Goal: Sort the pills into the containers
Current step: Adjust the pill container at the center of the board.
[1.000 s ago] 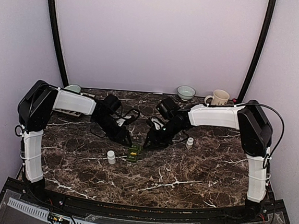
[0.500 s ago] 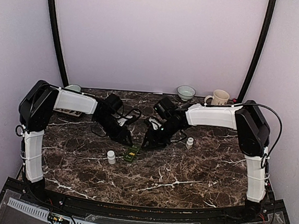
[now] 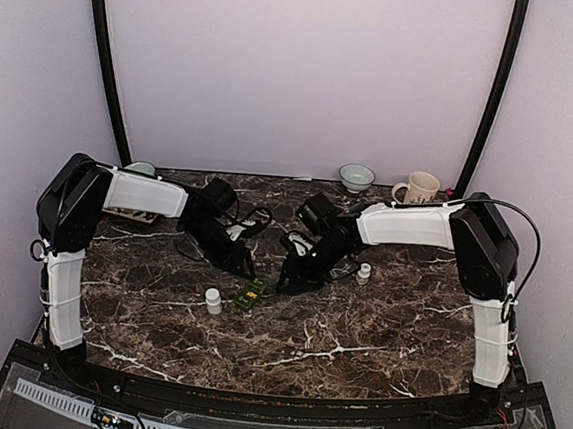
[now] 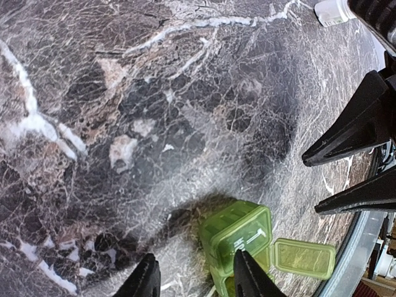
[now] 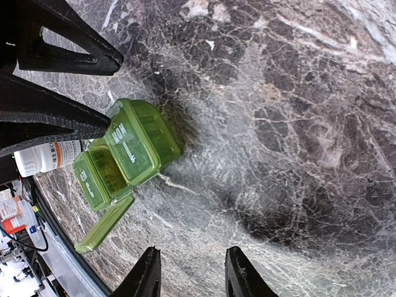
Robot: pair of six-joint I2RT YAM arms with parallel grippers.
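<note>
The containers are one small translucent green pill box (image 3: 252, 294) with compartments in a row, lying at the table's middle. In the right wrist view the pill box (image 5: 127, 151) has one lid marked "MON" shut and a neighbouring lid (image 5: 105, 224) flapped open. My left gripper (image 3: 247, 270) is open just behind the pill box; in its wrist view the gripper (image 4: 195, 281) has one fingertip (image 4: 247, 272) over the box's end (image 4: 238, 235). My right gripper (image 3: 285, 283) is open and empty to the box's right, apart from it (image 5: 192, 275). No loose pills show.
One white bottle (image 3: 213, 300) stands left of the box and another (image 3: 364, 273) stands right of my right gripper. A pale bowl (image 3: 356, 176) and a cream mug (image 3: 419, 187) sit at the back edge. A white item (image 3: 131, 216) lies under the left arm.
The pill box has turned to lie diagonally, with a lid now flapped open. My right gripper has lowered slightly. The left gripper has barely moved.
</note>
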